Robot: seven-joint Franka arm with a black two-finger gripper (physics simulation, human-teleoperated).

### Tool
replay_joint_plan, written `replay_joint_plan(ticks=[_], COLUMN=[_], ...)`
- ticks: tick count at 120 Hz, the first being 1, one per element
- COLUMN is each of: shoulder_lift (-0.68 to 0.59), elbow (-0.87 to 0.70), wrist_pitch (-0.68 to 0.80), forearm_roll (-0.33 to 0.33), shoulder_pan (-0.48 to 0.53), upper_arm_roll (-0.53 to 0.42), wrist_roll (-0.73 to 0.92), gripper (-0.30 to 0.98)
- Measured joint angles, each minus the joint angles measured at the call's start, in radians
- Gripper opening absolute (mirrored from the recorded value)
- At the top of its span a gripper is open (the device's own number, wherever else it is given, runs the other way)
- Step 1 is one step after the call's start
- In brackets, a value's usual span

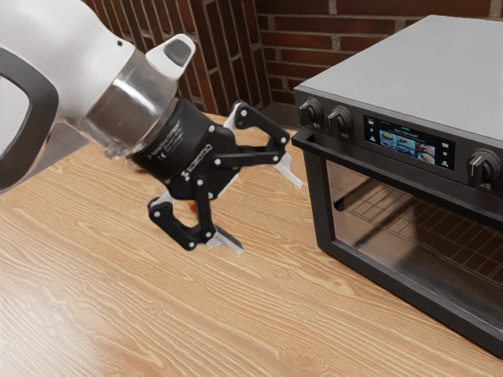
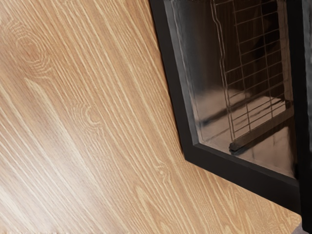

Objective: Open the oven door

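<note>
In the exterior view my gripper (image 1: 267,212) is open, its two fingers wide apart with nothing between them, over the table on the exterior view's left of the oven (image 1: 440,67). The oven door (image 1: 416,236) is closed, its dark handle bar (image 1: 393,178) running along the top edge. The upper finger stands a short way from the handle's near end, apart from it. In the wrist view the oven door (image 2: 243,173) shows its dark frame and glass, with a wire rack behind.
The wooden table (image 1: 259,314) spreads below the gripper and in front of the oven. Knobs (image 1: 339,119) and a lit display (image 1: 409,142) sit above the handle. A brick wall (image 1: 314,39) stands behind.
</note>
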Motion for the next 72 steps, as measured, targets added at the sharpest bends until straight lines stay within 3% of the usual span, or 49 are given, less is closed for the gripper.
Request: replay_joint_plan(ticks=[34, 72], shoulder_lift=[0.049, 0.173], elbow=[-0.007, 0.068], wrist_pitch=[0.108, 0.146], forearm_roll=[0.0, 0.074], shoulder_pan=[-0.017, -0.012], upper_arm_roll=[-0.013, -0.039], wrist_roll=[-0.214, -0.365], gripper=[0.69, 0.69])
